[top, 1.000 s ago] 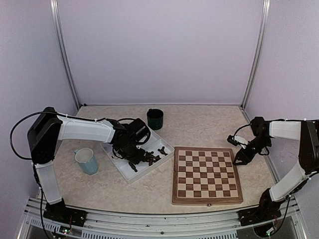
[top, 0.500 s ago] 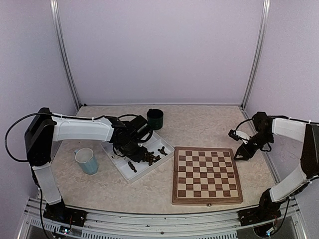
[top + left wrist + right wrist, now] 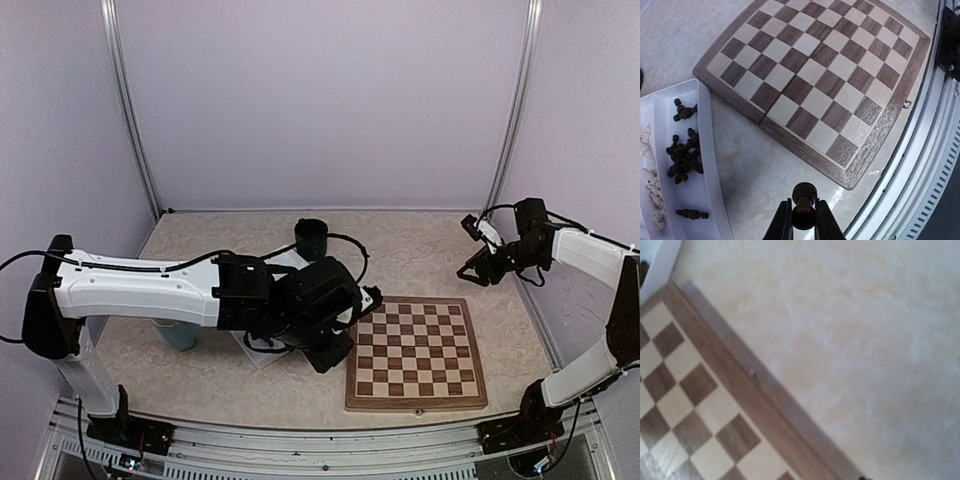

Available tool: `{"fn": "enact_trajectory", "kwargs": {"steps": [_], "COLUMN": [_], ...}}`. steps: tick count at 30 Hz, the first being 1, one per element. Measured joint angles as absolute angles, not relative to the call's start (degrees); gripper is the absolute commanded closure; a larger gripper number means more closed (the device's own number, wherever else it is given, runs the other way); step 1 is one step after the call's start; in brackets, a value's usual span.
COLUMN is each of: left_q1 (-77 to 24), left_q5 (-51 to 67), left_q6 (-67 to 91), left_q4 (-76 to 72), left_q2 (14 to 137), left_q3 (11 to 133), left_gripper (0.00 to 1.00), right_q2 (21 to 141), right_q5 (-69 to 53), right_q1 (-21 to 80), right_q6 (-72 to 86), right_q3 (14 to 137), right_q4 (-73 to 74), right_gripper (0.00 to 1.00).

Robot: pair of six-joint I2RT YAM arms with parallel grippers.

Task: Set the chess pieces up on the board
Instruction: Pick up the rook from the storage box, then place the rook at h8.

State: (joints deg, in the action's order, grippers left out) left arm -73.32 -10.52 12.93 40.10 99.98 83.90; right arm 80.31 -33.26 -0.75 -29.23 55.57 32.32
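My left gripper [image 3: 804, 209] is shut on a dark brown pawn [image 3: 804, 192], held above the bare table just off the board's near-left corner. In the top view the left gripper [image 3: 338, 356] hangs beside the left edge of the board [image 3: 415, 402]. No pieces stand on the board [image 3: 832, 67]. More dark chess pieces [image 3: 684, 157] and pale ones [image 3: 652, 197] lie in the white tray [image 3: 707, 150]. My right gripper [image 3: 478, 268] hovers beyond the board's far-right corner; its jaws are too small to read. The right wrist view shows only parts of the board [image 3: 695, 405], table and white tray.
A dark green cup [image 3: 311, 238] stands behind the tray. A light blue cup [image 3: 178, 337] is mostly hidden under the left arm. The metal rail [image 3: 920, 165] runs along the table's near edge. Frame posts stand at the back corners.
The left arm has swung right from the tray to the board's left edge, carrying the pawn. The right gripper has moved back and away from the board's right side.
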Motion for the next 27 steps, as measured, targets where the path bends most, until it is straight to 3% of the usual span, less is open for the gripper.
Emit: {"fn": "enact_trajectory", "kwargs": {"steps": [14, 27], "left_q1": [-77.7, -78.3], "left_q5": [-8.6, -7.8], "left_q6": [12.6, 12.5], "left_q4": [39.4, 39.0], "left_q2": [113.3, 118.5], "left_q3": [87.6, 91.3], "left_gripper": [0.95, 0.94], "right_q2": [79.5, 79.4], "right_q5": [-35.9, -36.3], "right_q1": [-0.8, -0.8], "right_q6": [-29.0, -29.6], "right_q3": [51.1, 51.1], "right_q4": [26.7, 26.6], "right_gripper": [0.46, 0.45]}}
